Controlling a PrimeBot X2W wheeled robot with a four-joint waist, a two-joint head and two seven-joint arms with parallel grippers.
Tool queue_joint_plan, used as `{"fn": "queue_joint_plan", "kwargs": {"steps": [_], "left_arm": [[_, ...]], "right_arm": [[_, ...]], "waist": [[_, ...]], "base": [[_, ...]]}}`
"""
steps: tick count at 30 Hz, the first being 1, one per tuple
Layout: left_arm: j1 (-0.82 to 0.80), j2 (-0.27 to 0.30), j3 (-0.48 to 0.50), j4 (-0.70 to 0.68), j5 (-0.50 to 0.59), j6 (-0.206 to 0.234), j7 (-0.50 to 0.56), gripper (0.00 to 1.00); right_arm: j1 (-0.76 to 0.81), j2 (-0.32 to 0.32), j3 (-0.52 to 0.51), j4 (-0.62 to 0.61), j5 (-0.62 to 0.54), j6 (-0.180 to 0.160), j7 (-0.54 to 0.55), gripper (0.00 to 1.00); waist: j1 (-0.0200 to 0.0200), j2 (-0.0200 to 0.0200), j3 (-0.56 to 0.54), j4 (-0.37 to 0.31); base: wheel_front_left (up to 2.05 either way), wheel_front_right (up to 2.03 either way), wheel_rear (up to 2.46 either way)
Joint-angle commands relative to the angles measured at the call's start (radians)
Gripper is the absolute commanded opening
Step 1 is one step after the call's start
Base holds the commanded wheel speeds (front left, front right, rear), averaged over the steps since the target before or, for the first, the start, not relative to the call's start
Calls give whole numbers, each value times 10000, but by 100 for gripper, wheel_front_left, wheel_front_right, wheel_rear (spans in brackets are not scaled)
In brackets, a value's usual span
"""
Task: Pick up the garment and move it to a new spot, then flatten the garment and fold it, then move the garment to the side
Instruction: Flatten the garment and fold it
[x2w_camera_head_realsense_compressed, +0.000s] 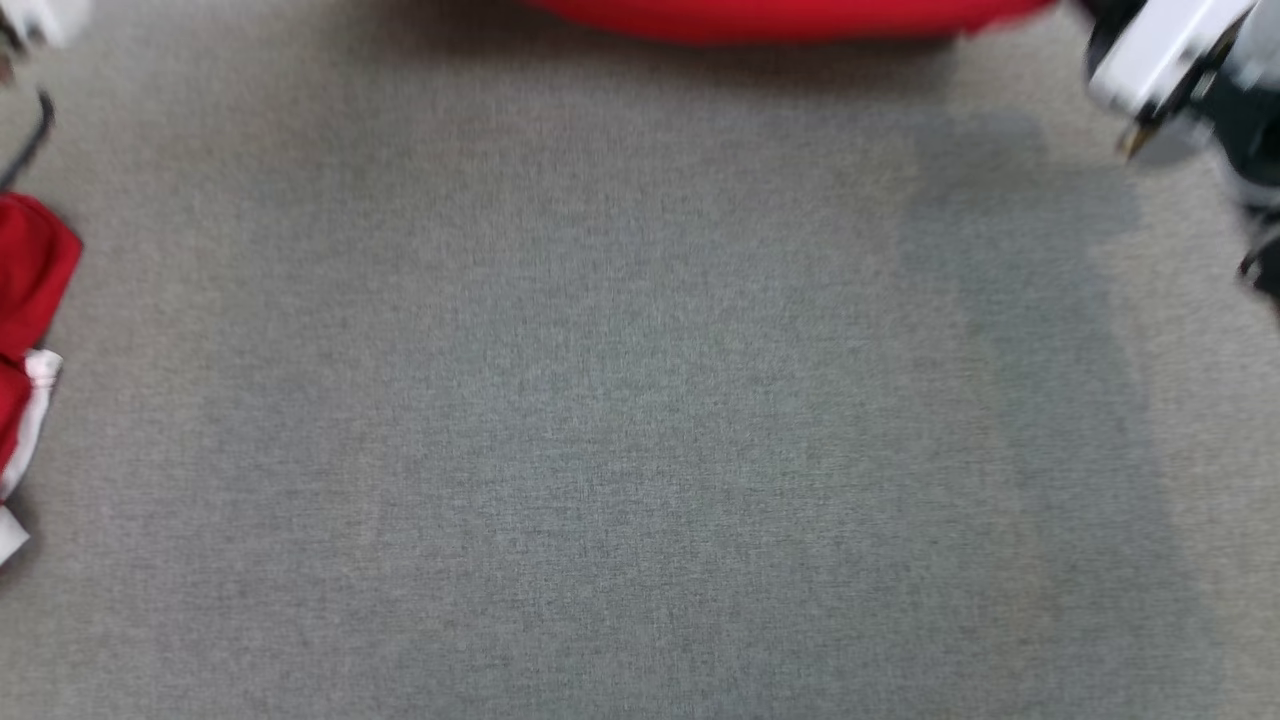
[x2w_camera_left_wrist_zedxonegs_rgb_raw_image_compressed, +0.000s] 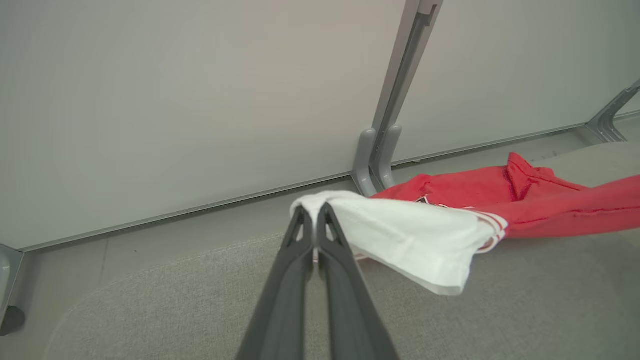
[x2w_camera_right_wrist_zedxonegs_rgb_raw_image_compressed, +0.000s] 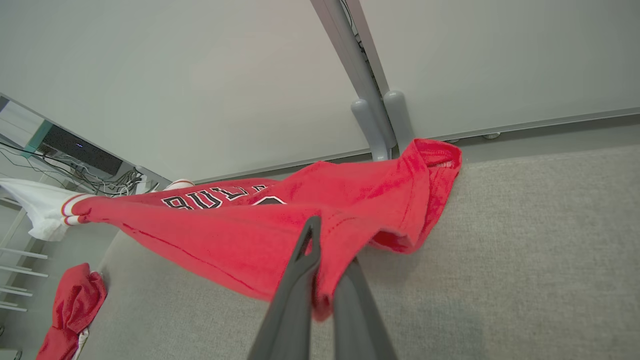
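Left gripper (x2w_camera_left_wrist_zedxonegs_rgb_raw_image_compressed: 314, 212): both fingers pressed together, pinching the edge of the garment's white sleeve (x2w_camera_left_wrist_zedxonegs_rgb_raw_image_compressed: 415, 235). The sleeve drapes off the fingertips to the right in the left wrist view, with the red body of the garment (x2w_camera_left_wrist_zedxonegs_rgb_raw_image_compressed: 475, 192) running on beyond it.

Right gripper (x2w_camera_right_wrist_zedxonegs_rgb_raw_image_compressed: 325, 240): clamped on a fold of red fabric. One finger lies over the cloth, and the other finger's tip is buried under it. From that pinch the garment (x2w_camera_right_wrist_zedxonegs_rgb_raw_image_compressed: 250, 235) spans away to the left of the right wrist view and ends in the white sleeve at the far end.

So the garment is strung between the two grippers over the grey surface (x2w_camera_head_realsense_compressed: 600, 400), along its far edge, close to the partition panel (x2w_camera_left_wrist_zedxonegs_rgb_raw_image_compressed: 175, 100) and the grey post (x2w_camera_left_wrist_zedxonegs_rgb_raw_image_compressed: 395, 100). The head view catches it as a red band (x2w_camera_head_realsense_compressed: 780, 15) at the top edge, with a shadow on the surface below it.

Arm pose: both sets of fingers point toward the panel at a low angle to the surface. A pale right forearm (x2w_camera_head_realsense_compressed: 1160, 50) shows top right in the head view, blurred.

Garment look: red jersey with black-and-white block lettering (x2w_camera_right_wrist_zedxonegs_rgb_raw_image_compressed: 210, 197), partly folded over. It has a white sleeve with red stripes at the seam and a bunched hem or collar end near the post. The fabric is pulled fairly taut, with long creases.

A second red garment (x2w_camera_right_wrist_zedxonegs_rgb_raw_image_compressed: 75, 300) with white trim lies crumpled on the surface, well apart, at the left edge of the head view (x2w_camera_head_realsense_compressed: 30, 270).
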Motion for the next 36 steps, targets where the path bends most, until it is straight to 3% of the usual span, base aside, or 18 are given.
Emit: {"fn": "queue_joint_plan", "kwargs": {"steps": [1, 8, 10, 16, 24, 30, 36], "left_arm": [[616, 422, -69, -431, -500, 2, 331, 0], [3553, 2386, -883, -3119, -2163, 23, 2248, 0], [4368, 2902, -999, -3948, -2646, 229, 2764, 0], [6619, 4564, -1427, -7169, -4028, 1346, 3966, 0], [8927, 6849, -1682, -11089, -5399, 2826, 3792, 0], [9944, 7806, -1874, -12882, -6218, 3364, 3378, 0], [10042, 8051, -1786, -13347, -6232, 3471, 3058, 0]], "right_arm": [[560, -83, 199, -140, 211, 20, 197, 0], [2810, -624, 1325, -1012, 737, 18, 1180, 0], [3373, -870, 1592, -1221, 681, 18, 1445, 0], [4916, -1413, 1950, -2240, 859, 18, 2146, 0], [7218, -2614, 1414, -4360, 842, 18, 2868, 0], [9322, -3493, 463, -6233, 668, 18, 3801, 0], [10322, -3243, -751, -7357, 200, 18, 4560, 0]], "waist": [[-1, 0, -729, -118], [-1, 0, -2342, -139], [-1, 0, -2766, -131], [-1, 0, -3728, -159], [-1, 0, -4174, -111], [-1, 0, -4041, -102], [-1, 0, -3747, -231]], "base": [[0, 0, 0], [0, 0, 0], [0, 0, 0], [0, 0, 0], [0, 0, 0], [0, 0, 0], [0, 0, 0]]}}
